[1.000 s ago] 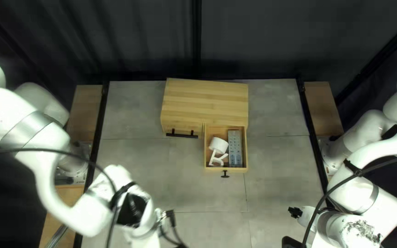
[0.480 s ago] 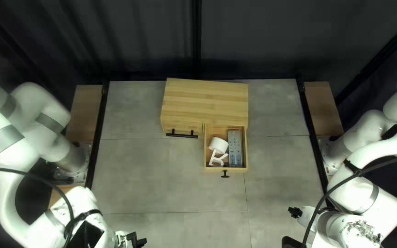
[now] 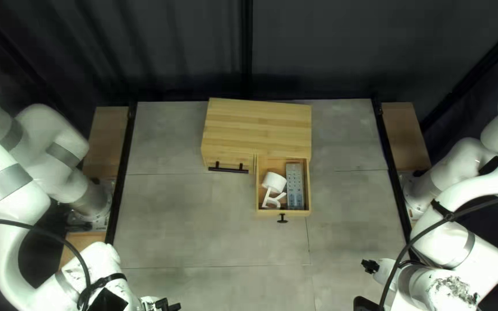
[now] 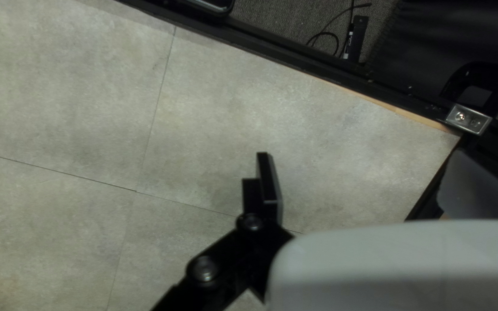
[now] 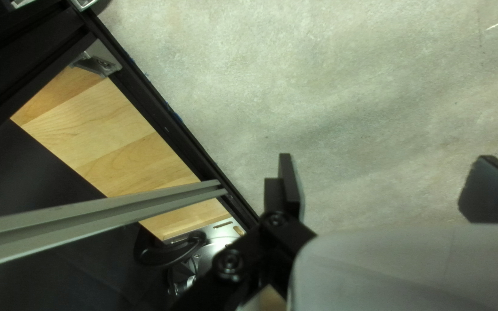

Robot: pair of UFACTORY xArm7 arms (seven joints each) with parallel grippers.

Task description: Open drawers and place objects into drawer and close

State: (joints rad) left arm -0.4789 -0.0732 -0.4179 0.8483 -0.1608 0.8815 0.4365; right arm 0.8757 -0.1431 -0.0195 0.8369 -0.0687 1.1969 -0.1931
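While the left fingers [image 4: 269, 178] stand apart, the roll [image 3: 274, 182], the letter [image 3: 268, 198] and the remote [image 3: 295, 186] lie in the open drawer [image 3: 283, 212], probably light, stiff, best pushed at its knob [image 3: 282, 219]. Right fingers [image 5: 289, 181] are also apart. Compared with earlier, the left arm [image 3: 96, 270] is farther from the drawer.

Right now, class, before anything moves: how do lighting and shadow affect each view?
Top left view: the left arm is glaringly bright, with little surface detail, while the curtain is almost black; left wrist view: a faint, soft-edged shadow on the table beside the left gripper; right wrist view: a soft darker band across the table.
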